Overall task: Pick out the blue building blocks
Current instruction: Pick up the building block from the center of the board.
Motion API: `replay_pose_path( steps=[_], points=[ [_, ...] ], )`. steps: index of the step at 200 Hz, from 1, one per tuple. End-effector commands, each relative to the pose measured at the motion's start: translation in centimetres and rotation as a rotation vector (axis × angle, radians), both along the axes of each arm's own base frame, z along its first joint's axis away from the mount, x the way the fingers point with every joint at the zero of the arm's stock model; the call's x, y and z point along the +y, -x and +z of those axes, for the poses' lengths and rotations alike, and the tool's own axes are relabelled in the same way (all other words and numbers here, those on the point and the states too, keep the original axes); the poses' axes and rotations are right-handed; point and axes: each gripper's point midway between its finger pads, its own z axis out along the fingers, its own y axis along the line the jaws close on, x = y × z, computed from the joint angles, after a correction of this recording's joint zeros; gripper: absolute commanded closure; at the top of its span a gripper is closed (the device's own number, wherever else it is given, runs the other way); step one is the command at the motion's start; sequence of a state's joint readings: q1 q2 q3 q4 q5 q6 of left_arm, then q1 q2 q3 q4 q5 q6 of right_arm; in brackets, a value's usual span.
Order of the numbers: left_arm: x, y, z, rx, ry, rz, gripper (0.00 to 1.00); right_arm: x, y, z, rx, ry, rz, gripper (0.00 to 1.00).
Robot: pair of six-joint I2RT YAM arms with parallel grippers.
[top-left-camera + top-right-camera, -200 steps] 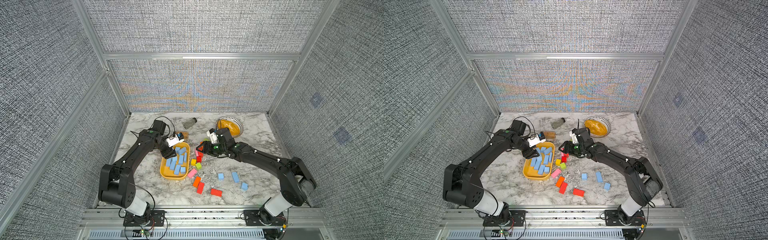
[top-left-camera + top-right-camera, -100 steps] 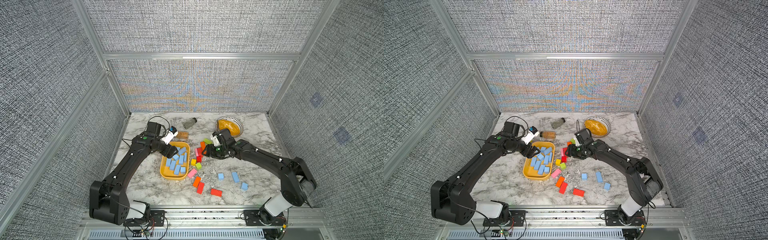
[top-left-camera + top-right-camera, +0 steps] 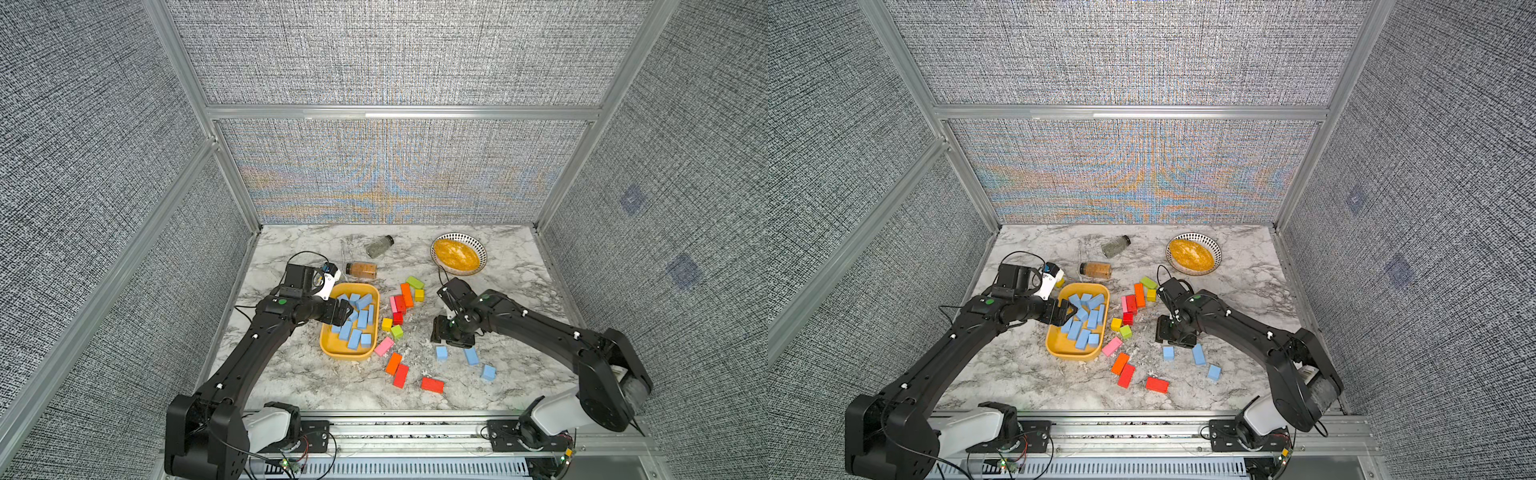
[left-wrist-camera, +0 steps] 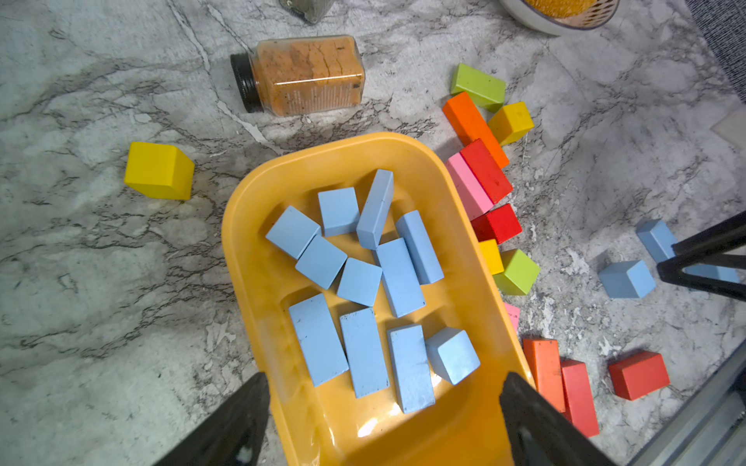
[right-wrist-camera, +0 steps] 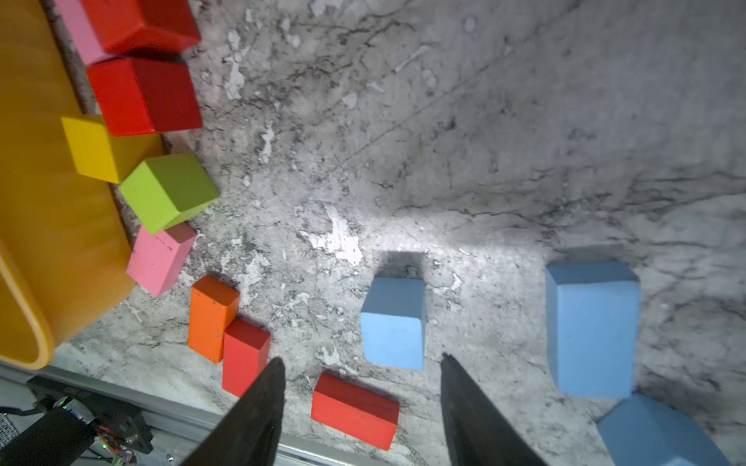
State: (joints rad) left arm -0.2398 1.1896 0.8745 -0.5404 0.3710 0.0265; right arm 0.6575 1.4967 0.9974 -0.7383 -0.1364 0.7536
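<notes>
Sorting nears its end: most of the blue building blocks (image 3: 356, 322) lie in the yellow tray (image 3: 331, 345) at centre-left of a top view. The left gripper (image 3: 345, 311) is poised above them with its jaws wide and empty. Three blue blocks sit on the marble table (image 3: 291, 374), lower right of centre, apart from the other coloured blocks (image 3: 399, 305). The right gripper (image 5: 361, 363) hangs close above the nearest blue cube (image 5: 393, 322), jaws parted and holding nothing. That pickup appears to be the step in hand. The next move calls for a short descent to straddle the cube, a firm close, then a carry to the tray.
</notes>
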Motion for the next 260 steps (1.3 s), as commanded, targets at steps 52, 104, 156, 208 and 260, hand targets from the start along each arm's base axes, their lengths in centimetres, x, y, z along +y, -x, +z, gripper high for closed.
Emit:
replay_pose_path(
  steps=[52, 104, 156, 208, 260],
  points=[
    [-0.5, -0.2, 1.3, -0.063, 0.045, -0.016, 0.09, 0.2, 0.3, -2.2, 0.072, 0.084, 0.090, 0.38],
    [0.3, 0.0, 1.1, -0.067, 0.043, -0.005, 0.09, 0.0, 0.5, -4.7, 0.141, 0.146, 0.137, 0.48],
    [1.0, -0.3, 1.0, -0.066, 0.058, 0.020, 0.10, 0.8, 1.6, -3.4, 0.151, 0.135, 0.144, 0.73],
    [1.9, -0.6, 0.7, -0.054, 0.083, 0.086, 0.08, 5.0, -1.5, 0.7, 0.006, 0.029, 0.129, 0.78],
    [4.2, -1.3, 0.7, -0.068, 0.080, 0.175, 0.06, 16.5, -8.1, 6.2, -0.191, -0.126, 0.255, 0.80]
  ],
)
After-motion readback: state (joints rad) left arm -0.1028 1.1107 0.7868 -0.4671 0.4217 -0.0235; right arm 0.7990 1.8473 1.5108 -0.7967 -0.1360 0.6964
